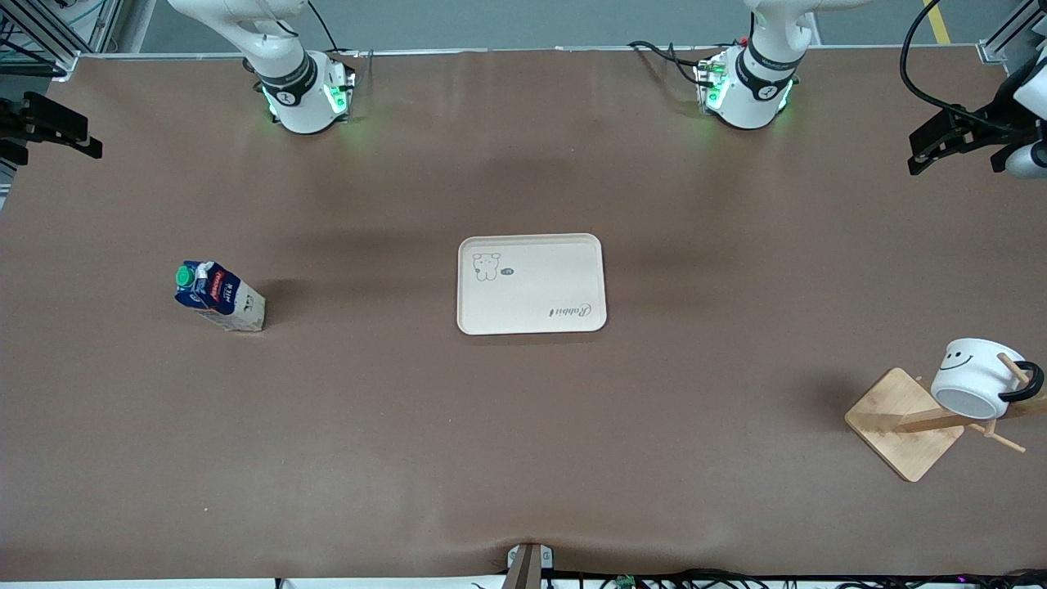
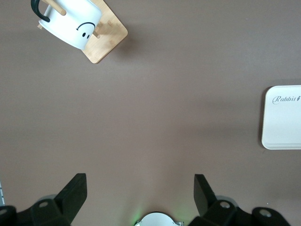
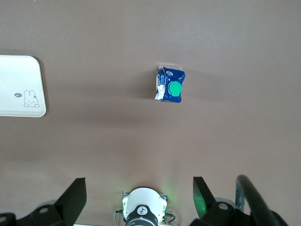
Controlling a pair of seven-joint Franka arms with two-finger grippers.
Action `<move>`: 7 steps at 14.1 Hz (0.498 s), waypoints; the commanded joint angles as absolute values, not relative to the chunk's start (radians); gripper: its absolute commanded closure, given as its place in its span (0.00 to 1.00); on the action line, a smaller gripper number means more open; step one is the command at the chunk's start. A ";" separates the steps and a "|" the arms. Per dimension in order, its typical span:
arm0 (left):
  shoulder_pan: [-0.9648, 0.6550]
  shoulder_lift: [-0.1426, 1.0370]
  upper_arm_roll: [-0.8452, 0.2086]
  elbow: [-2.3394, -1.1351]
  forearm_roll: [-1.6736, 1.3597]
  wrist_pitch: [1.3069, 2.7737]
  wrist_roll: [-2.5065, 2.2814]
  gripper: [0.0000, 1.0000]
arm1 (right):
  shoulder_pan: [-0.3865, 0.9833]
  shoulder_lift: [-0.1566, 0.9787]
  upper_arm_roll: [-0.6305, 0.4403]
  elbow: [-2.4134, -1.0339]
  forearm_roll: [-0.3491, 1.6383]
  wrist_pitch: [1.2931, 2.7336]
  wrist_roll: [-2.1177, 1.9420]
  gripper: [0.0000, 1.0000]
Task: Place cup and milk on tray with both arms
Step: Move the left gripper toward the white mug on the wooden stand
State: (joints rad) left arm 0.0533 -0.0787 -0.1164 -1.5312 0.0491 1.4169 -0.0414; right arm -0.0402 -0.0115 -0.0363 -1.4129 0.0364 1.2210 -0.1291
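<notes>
One tray (image 1: 532, 284), one milk (image 1: 219, 296), one cup (image 1: 977, 378) on one rack (image 1: 904, 423). Left tool (image 2: 140, 194) and right tool (image 3: 139, 196): fingers apart, empty, raised over the bench (image 1: 523, 458).

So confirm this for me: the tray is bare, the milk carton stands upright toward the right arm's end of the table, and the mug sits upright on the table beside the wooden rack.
One thing is wrong. The mug is not on the table: it hangs tilted on a peg of the wooden rack, as the front view shows. The tray is bare, and the milk carton stands upright toward the right arm's end.
</notes>
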 commanded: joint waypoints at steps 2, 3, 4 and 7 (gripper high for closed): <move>0.054 -0.072 -0.120 -1.509 0.054 1.407 -0.032 0.00 | -0.060 -0.021 -0.029 -1.427 0.055 1.210 -0.126 0.00; 0.055 -0.072 -0.120 -1.509 0.057 1.407 -0.028 0.00 | -0.060 -0.021 -0.031 -1.427 0.055 1.210 -0.126 0.00; 0.057 -0.071 -0.118 -1.509 0.057 1.407 -0.028 0.00 | -0.060 -0.021 -0.029 -1.427 0.055 1.212 -0.126 0.00; 0.060 -0.064 -0.117 -1.509 0.055 1.414 -0.046 0.00 | -0.060 -0.021 -0.029 -1.428 0.055 1.206 -0.126 0.00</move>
